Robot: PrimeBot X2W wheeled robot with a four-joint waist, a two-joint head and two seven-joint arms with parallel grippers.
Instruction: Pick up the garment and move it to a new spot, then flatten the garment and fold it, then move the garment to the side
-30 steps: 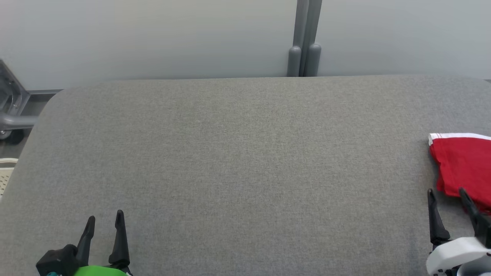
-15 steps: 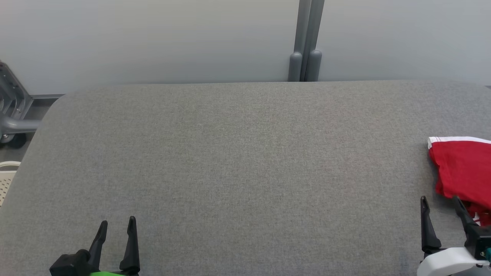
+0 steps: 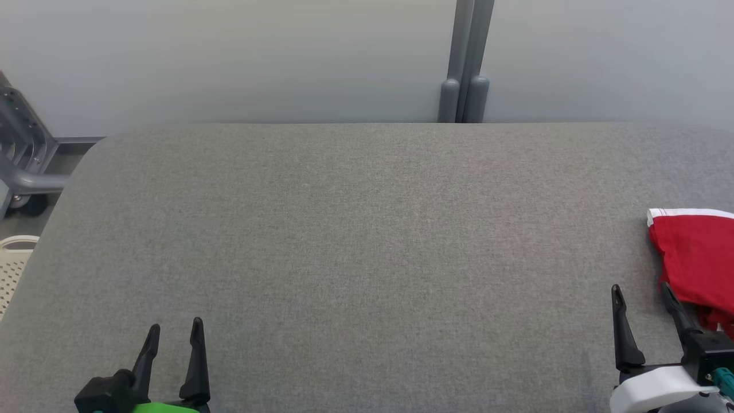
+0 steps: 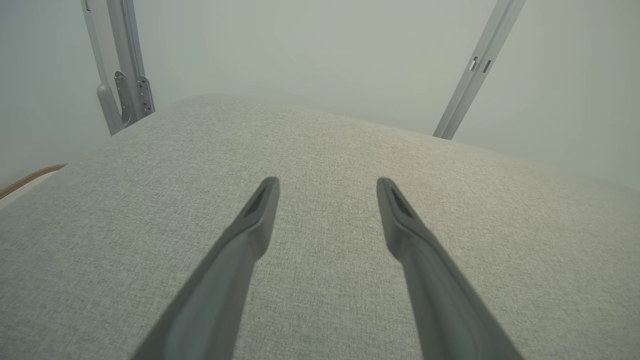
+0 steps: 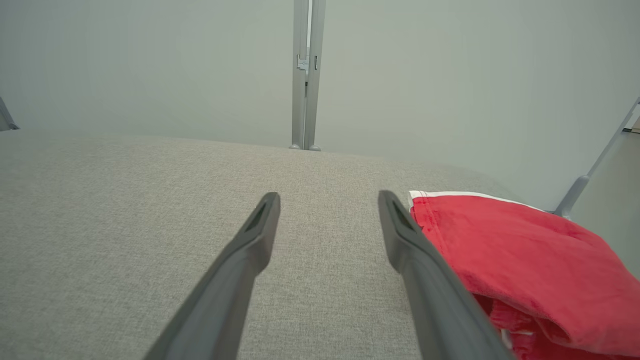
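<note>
Far to the left of the left jaws, a grey metal frame on a dark caster is cut off by the picture's edge, and so is a cream perforated basket below it; what either belongs to is hard to make out. The left jaws stand open at the lower left of the head view, over the grey cloth tabletop, with bare cloth between them. Their base is cut off by the bottom edge.

Ahead of both pairs, at the far edge of the tabletop, a grey post rises against the pale wall.

The right jaws stand open as well, holding nothing. The red garment, with a white band along its far edge, lies bunched on the tabletop just to the right of them. In the head view its right part runs out of the picture, and the right-hand jaw crosses its near edge, so whether the two touch cannot be told. In the right wrist view the same jaw hides the garment's left side, and the folds nearest the camera are cut off.
</note>
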